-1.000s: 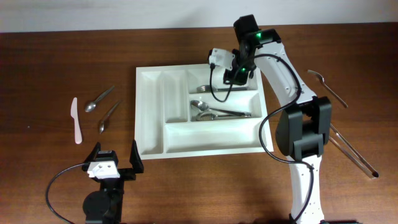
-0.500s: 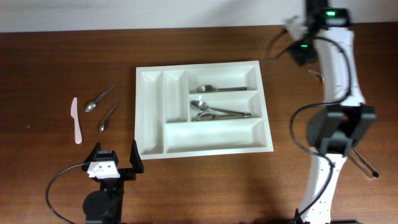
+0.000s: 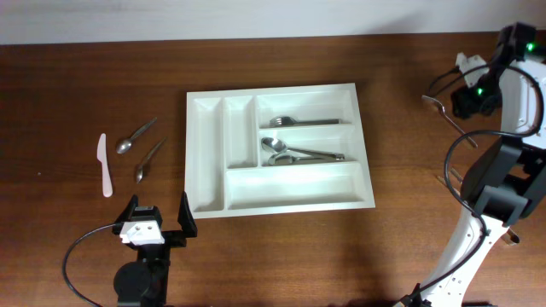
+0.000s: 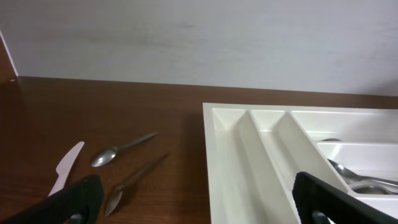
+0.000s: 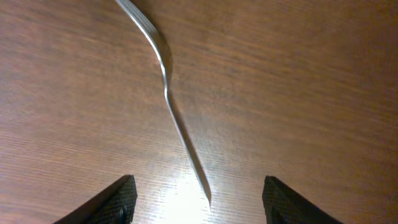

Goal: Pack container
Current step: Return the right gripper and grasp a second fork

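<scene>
The container (image 3: 213,183) is a large white cutlery tray in the middle of the table; it also shows in the left wrist view (image 4: 239,155). A fork (image 3: 299,121) lies in its top long compartment and spoons (image 3: 294,154) in the middle one. My right gripper (image 3: 471,95) is open above a metal fork (image 3: 450,120) on the table at the far right; in the right wrist view the fork (image 5: 168,93) lies between my open fingers (image 5: 199,202). My left gripper (image 3: 158,223) is open and empty near the front edge.
Two spoons (image 3: 136,136) (image 3: 150,159) and a white plastic knife (image 3: 104,165) lie left of the tray. Long metal utensils (image 3: 482,205) lie at the right, partly behind the right arm.
My right gripper has left the tray's top compartment and swung to the far right, over the fork on the table. The left arm has not moved.
</scene>
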You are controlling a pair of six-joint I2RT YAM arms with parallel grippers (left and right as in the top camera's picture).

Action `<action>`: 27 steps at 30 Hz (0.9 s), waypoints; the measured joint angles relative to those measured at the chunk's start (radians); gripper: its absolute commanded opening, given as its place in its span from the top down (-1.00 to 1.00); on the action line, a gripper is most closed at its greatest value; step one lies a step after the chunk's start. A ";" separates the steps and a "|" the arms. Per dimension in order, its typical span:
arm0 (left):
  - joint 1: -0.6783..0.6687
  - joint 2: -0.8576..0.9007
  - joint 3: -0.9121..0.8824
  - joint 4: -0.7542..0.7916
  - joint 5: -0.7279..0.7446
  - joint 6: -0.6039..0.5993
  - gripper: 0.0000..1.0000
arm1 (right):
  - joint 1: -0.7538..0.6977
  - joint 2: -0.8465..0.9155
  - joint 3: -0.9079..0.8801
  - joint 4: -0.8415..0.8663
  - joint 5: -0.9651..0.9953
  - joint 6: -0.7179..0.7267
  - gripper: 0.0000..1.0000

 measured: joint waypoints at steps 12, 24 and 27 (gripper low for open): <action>0.000 0.000 0.000 0.000 0.000 0.000 -0.98 | -0.008 -0.018 -0.310 0.274 -0.025 -0.031 0.79; 0.000 0.000 0.000 0.000 0.000 0.000 -0.98 | -0.003 -0.021 -0.324 0.285 -0.029 -0.034 0.93; 0.000 0.000 0.000 0.000 0.000 0.000 -0.98 | 0.006 -0.019 -0.307 0.245 -0.030 -0.033 0.93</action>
